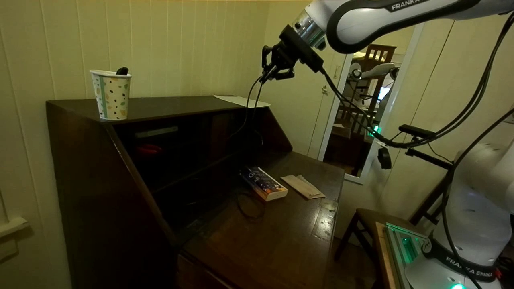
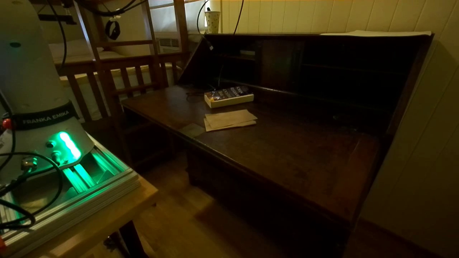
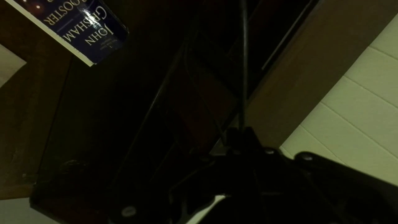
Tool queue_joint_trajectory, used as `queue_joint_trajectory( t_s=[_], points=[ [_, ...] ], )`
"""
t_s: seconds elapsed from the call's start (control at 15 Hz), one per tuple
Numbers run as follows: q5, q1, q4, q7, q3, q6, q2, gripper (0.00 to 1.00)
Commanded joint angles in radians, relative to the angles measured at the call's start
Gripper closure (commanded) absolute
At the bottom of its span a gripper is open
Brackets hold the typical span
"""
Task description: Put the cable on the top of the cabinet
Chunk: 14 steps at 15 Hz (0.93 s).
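Observation:
The dark brown cabinet stands against the wall with its desk leaf folded out; it shows in both exterior views. My gripper is shut on the thin black cable, in the air higher than the flat top. In an exterior view the gripper is out of frame; cable strands hang in, one ending in a small plug. In the wrist view the cable runs into the dark closed fingertips. A dark cord loop lies by the book; whether it joins the held cable is unclear.
A patterned paper cup and a white sheet are on the cabinet top. A book and folded brown papers lie on the desk leaf. A red item sits inside a shelf. A chair stands beside the cabinet.

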Motion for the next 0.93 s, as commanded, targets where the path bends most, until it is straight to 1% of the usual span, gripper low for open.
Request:
queue_joint_trajectory(
  t_s=[0.0, 0.07, 0.13, 0.2, 0.27, 0.33, 0.47, 0.87],
  points=[
    [0.034, -0.055, -0.004, -0.025, 0.052, 0.006, 0.002, 0.95],
    [0.034, -0.055, -0.007, -0.025, 0.053, 0.008, 0.002, 0.99],
    [-0.003, -0.089, 0.038, 0.072, 0.083, 0.072, 0.039, 0.99],
    [0.015, -0.101, 0.096, 0.119, 0.101, 0.090, 0.069, 0.99],
    [0.004, -0.122, 0.147, 0.157, 0.122, 0.104, 0.091, 0.99],
    [-0.024, -0.105, 0.207, 0.207, 0.109, 0.113, 0.114, 0.99],
    [-0.037, -0.125, 0.336, 0.264, 0.122, 0.131, 0.167, 0.99],
    [-0.036, -0.147, 0.693, 0.418, 0.106, 0.201, 0.336, 0.99]
  ],
)
